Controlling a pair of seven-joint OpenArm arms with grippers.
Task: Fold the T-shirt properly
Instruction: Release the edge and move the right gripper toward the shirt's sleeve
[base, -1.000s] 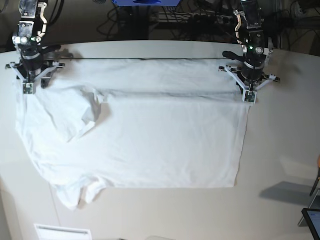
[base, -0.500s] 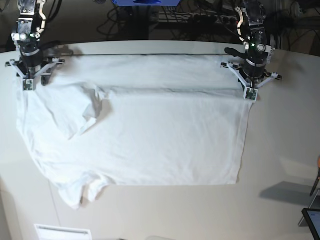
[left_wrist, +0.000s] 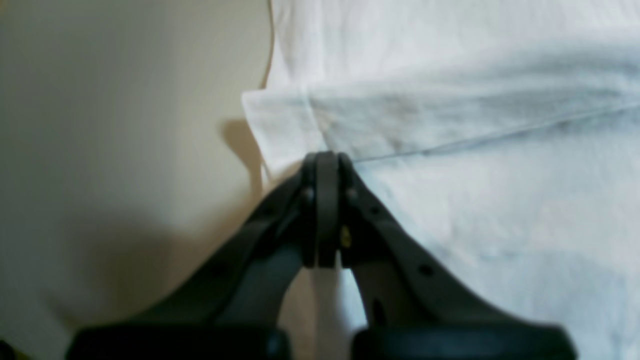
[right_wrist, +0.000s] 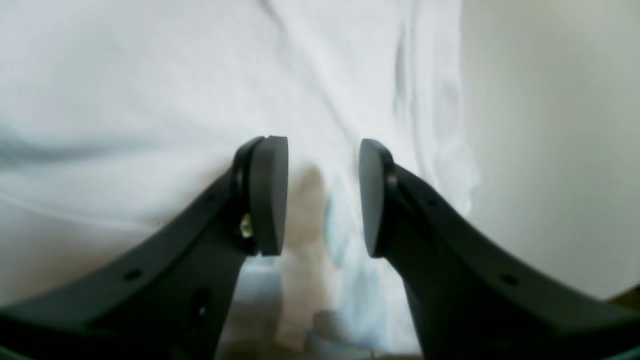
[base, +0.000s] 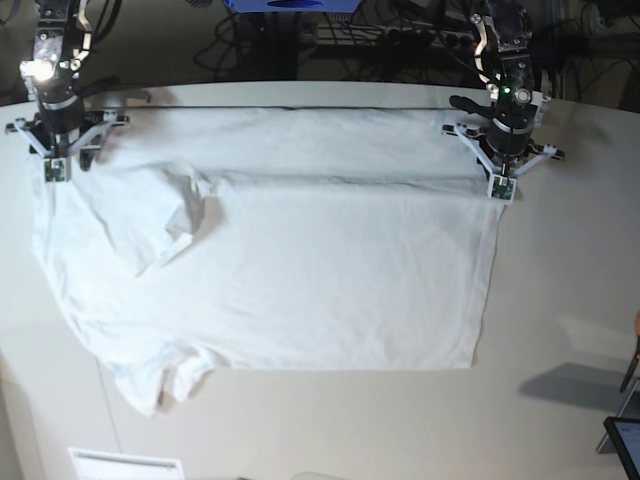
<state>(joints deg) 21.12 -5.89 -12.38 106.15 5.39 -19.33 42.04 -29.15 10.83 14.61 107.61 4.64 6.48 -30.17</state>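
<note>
I am looking at the T-shirt lying spread across the bench, hem toward the left arm's side and collar end toward the right arm's side, with the far long edge already turned over into a band along the back. One sleeve is lying folded in on the body; the other is poking out at the near corner.

I am holding the left gripper down at the hem-side end of that band, and its fingers are clenched tight together. In the wrist view their tips are sitting right at the corner of the folded flap, and I judge they are pinching a thin bit of cloth there, though the tips are hiding the contact itself.

The right gripper is sitting at the opposite far corner with its fingers parted, cloth showing in the gap and nothing grasped.

I am keeping both arms at the two ends of the same edge because a long, limp fold needs carrying from both corners to stay straight. The band is already laid down, so the left gripper can let go next.
</note>
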